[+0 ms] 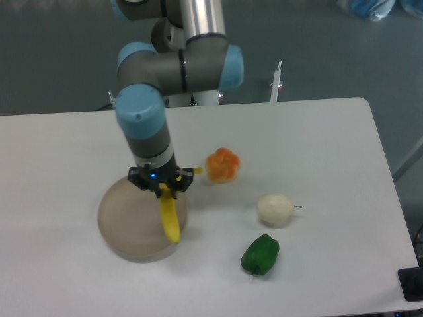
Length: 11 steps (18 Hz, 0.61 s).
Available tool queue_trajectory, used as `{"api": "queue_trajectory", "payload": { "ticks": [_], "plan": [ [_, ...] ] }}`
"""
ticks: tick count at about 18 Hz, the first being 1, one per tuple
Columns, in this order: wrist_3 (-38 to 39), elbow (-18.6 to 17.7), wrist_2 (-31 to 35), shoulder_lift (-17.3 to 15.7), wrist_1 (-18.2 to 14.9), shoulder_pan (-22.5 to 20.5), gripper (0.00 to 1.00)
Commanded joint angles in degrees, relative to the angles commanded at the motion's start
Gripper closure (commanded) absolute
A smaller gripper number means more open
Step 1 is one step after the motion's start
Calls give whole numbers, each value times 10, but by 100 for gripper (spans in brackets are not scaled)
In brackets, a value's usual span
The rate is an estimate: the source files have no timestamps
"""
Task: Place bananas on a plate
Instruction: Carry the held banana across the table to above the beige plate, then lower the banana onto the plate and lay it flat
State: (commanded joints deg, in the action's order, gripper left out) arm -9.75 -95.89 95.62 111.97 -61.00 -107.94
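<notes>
The bright-yellow banana (170, 218) hangs downward from my gripper (162, 189), which is shut on its upper end. It is held over the right part of the round beige plate (129, 221), its lower tip near the plate's right rim. Whether the tip touches the plate I cannot tell. The arm's wrist hides the top of the banana and the plate's far edge.
An orange fruit (222, 165) lies right of the gripper. A pale round fruit (275, 209) sits further right, and a green bell pepper (260, 255) lies near the front. The white table top runs on below the plate.
</notes>
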Motion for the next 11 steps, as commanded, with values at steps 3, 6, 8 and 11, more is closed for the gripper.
{"api": "queue_trajectory", "payload": {
  "ticks": [3,6,8,11],
  "plan": [
    [-19,-4,2,8,0,17,68],
    [-34,-4,12,17,2,32,68],
    [-37,-11,22,23,1,51,68],
    [-52,-16,31,29,24,55,68]
  ]
}}
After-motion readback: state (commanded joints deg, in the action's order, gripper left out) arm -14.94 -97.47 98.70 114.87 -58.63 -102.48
